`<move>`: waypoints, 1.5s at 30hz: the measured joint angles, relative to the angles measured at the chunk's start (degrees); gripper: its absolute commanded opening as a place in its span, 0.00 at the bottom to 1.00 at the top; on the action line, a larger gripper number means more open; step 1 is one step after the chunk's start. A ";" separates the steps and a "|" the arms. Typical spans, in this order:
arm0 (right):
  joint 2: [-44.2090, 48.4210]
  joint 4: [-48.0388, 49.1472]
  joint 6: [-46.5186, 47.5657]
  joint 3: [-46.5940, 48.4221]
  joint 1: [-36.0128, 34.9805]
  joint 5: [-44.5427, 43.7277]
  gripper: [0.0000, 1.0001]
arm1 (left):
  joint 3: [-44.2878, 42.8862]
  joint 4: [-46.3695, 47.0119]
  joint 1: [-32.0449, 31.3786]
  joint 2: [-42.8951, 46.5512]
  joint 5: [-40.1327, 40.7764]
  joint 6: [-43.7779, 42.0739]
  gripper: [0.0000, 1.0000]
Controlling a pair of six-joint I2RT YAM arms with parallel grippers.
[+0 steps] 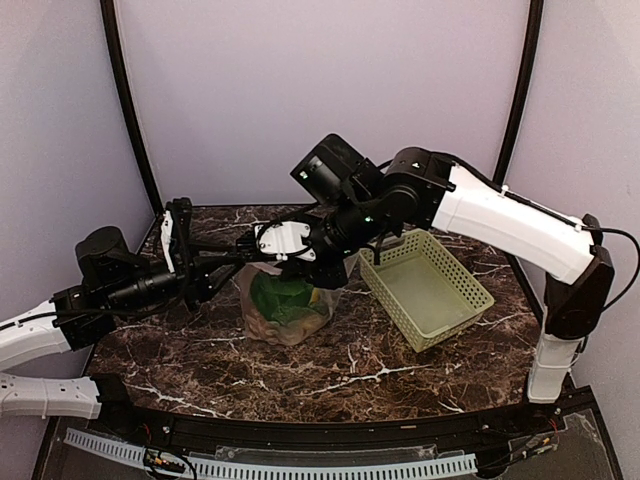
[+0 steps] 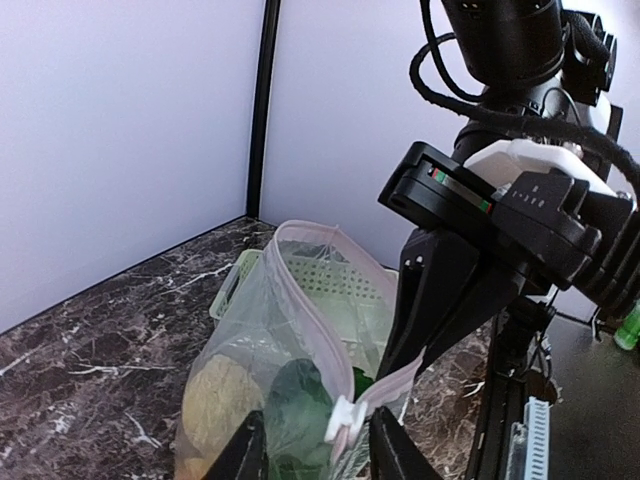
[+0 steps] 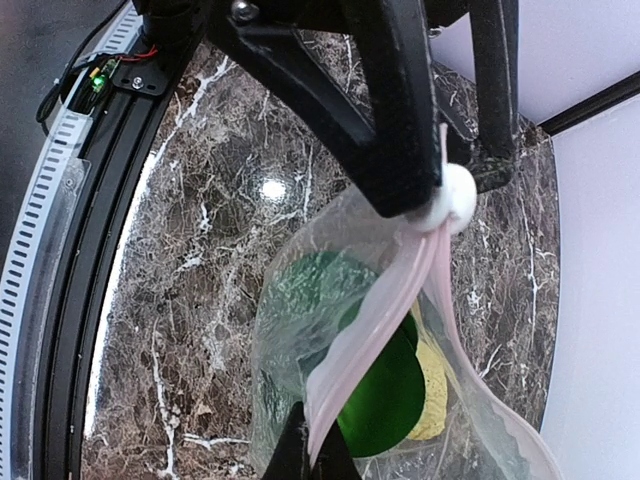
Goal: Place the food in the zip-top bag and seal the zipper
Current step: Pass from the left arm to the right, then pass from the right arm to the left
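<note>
The zip-top bag [image 1: 262,318] stands at mid-table with the food inside: a green piece [image 3: 385,400], a yellow lemon [image 3: 432,395] and a yellowish-brown round piece [image 2: 220,395]. The pinkish zipper [image 3: 385,310] is open along most of the mouth. Its white slider [image 2: 345,420] sits between the fingers of my left gripper [image 2: 318,440]; the fingers stand apart, the right one close to the slider. My right gripper [image 3: 315,455] is shut on the zipper strip on one side of the mouth, a short way from the slider. From the left wrist its fingers [image 2: 440,300] pinch that strip.
The light-green lattice basket [image 1: 468,300] sits right of the bag, and its rim shows behind the bag in the left wrist view [image 2: 235,285]. Both arms meet above the bag. Grey walls enclose the marble table [image 1: 180,360].
</note>
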State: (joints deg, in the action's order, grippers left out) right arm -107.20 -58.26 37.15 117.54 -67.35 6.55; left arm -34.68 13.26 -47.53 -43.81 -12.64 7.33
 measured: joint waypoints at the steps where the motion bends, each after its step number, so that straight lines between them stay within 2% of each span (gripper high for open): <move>1: 0.00 0.02 0.00 0.02 0.00 -0.26 0.00 | 0.07 0.04 0.00 0.00 -0.28 0.13 0.37; 8: 0.00 0.37 0.00 0.02 0.00 -1.60 0.00 | 0.66 0.52 0.00 -2.54 -2.40 0.17 0.28; 16: 0.00 0.42 0.02 0.02 0.00 -2.38 0.00 | 0.92 1.51 0.00 -5.46 -4.13 -0.52 0.10; 23: 0.00 0.48 0.00 0.02 0.00 -2.64 0.00 | 1.14 1.92 0.00 -4.44 -3.67 -0.68 0.08; 28: 0.00 0.79 0.00 0.02 0.00 -2.75 0.00 | 1.44 2.08 0.00 -2.82 -3.28 -0.72 0.11; 35: 0.00 0.83 0.00 0.02 0.00 -2.78 0.00 | 1.55 2.08 0.00 -2.27 -2.89 -0.72 0.02; 39: 0.00 0.92 0.02 0.02 0.00 -2.99 0.01 | 1.57 2.10 0.00 -2.27 -3.02 -0.74 0.01; 40: 0.00 0.94 0.00 0.02 0.00 -3.15 0.06 | 1.57 2.10 0.00 -2.29 -3.06 -0.74 0.01; 43: 0.00 1.11 0.07 0.00 0.00 -3.41 0.31 | 1.57 2.29 0.00 -2.62 -3.48 -0.74 0.01; 45: 0.00 1.55 0.22 0.00 0.00 -3.58 0.42 | 1.55 2.49 0.00 -3.06 -4.02 -0.72 0.01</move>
State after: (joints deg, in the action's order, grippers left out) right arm -107.20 -56.71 37.36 117.54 -67.35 2.96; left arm -33.12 15.75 -47.53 -46.87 -16.67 6.61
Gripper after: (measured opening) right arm 0.284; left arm 0.013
